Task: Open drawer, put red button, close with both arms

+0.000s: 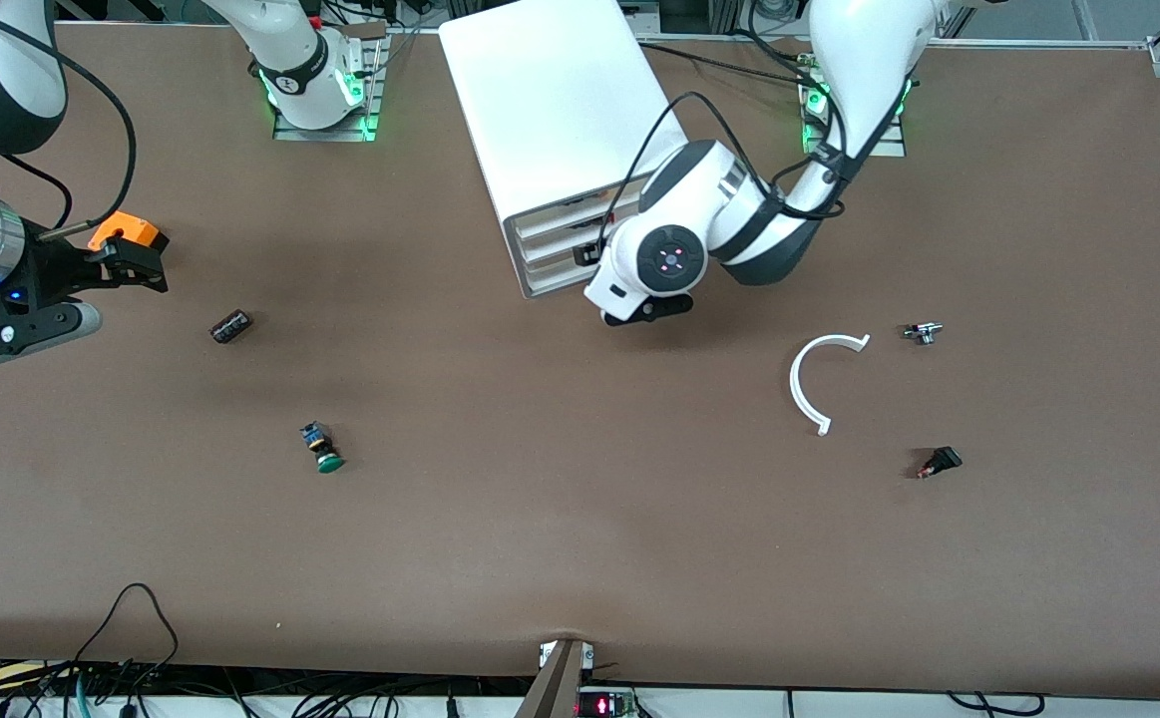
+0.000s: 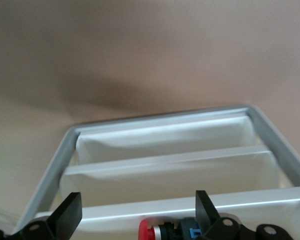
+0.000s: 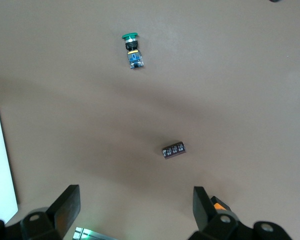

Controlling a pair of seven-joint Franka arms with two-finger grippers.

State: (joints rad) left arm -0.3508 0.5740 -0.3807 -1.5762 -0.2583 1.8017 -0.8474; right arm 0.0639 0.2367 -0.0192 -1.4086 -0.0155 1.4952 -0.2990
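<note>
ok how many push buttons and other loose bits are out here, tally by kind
push buttons: 2 (green button, red button between the open left gripper's fingers)
small black parts: 2 ()
small metal part: 1
white curved piece: 1
orange piece: 1
total: 7
</note>
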